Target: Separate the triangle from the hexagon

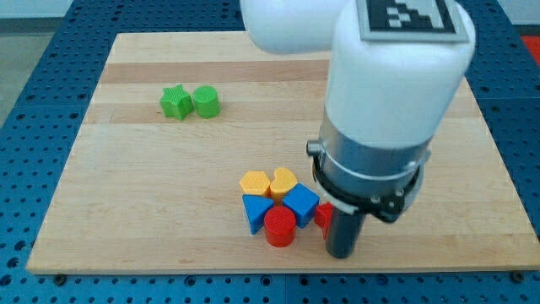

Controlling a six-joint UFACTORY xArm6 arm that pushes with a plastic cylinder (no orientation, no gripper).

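Camera view shows the blue triangle (pixel 256 210) pressed into a cluster near the tabletop's (pixel 126 211) bottom edge, touching the yellow hexagon (pixel 255 181) just above it. A yellow heart (pixel 283 180), blue cube (pixel 301 203), red cylinder (pixel 280 227) and a partly hidden red block (pixel 322 216) crowd around. My tip (pixel 341 253) sits at the cluster's right, touching or nearly touching that red block; as a bare rod, my end effector grasps nothing. Separation looks not yet done; I judge I must circle round and wedge between the pair. Green star (pixel 175 102) and green cylinder (pixel 206 101) lie well apart.

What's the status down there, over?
My tip low on the board, beside a half-hidden red block. Blue triangle touching yellow hexagon, not yet separated. Red cylinder and blue cube sit between tip and triangle.
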